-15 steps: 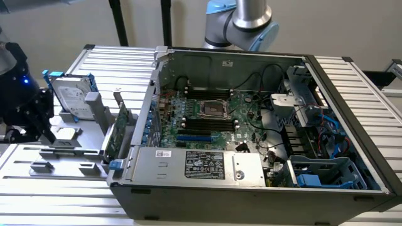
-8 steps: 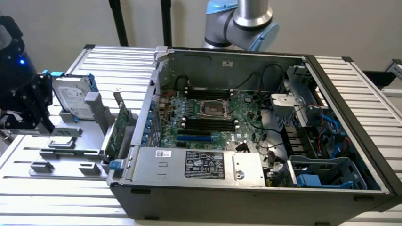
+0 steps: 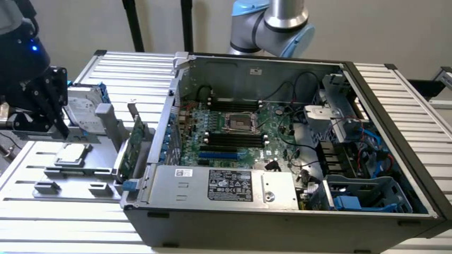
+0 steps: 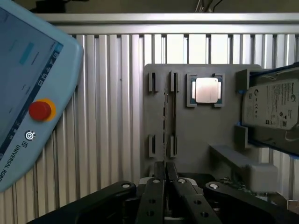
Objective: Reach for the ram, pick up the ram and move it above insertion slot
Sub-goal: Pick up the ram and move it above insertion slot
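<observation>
The gripper (image 4: pixel 164 170) hangs over the matte grey tray (image 4: pixel 196 135), which lies to the exterior view's left of the open case (image 3: pixel 282 211). Its black jaws stand narrow, closed on nothing, above the ram (image 4: pixel 164 121) – a thin stick seen edge-on between four small upright brackets. A square metal-capped CPU (image 4: pixel 205 89) and a labelled hard drive (image 4: pixel 273 109) sit close beside it. A pale blue teach pendant (image 4: pixel 28 88) – with a red button – lies on the ribbed aluminium table (image 4: pixel 112 93).
</observation>
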Motion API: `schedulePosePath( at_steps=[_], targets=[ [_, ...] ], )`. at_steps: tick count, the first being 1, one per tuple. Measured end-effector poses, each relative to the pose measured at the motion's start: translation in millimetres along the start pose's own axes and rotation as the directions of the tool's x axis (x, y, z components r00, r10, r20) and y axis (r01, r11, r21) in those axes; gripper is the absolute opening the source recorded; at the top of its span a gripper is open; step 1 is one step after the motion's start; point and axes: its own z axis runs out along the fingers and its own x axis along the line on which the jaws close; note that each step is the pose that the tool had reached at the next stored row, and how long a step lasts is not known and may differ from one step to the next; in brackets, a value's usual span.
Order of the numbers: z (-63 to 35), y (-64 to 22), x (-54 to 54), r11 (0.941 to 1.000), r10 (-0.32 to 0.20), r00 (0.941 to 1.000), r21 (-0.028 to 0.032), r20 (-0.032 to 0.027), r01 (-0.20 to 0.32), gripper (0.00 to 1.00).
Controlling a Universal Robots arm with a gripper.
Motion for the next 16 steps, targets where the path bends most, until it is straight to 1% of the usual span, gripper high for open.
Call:
schedulePosePath(
  at_steps=[9, 12, 16],
  targets=[
    [-31.1, -26.8, -4.0, 1.0, 0.0, 1.0, 0.0001, 0.0001, 0.0, 0.13],
    [-38.5, -35.9, -5.8, 1.0, 0.0, 1.0, -0.0002, -0.0001, 0.0, 0.13],
    [-45.4, -47.9, -7.8, 1.0, 0.0, 1.0, 0.0, 0.0008, 0.0, 0.13]
  ],
)
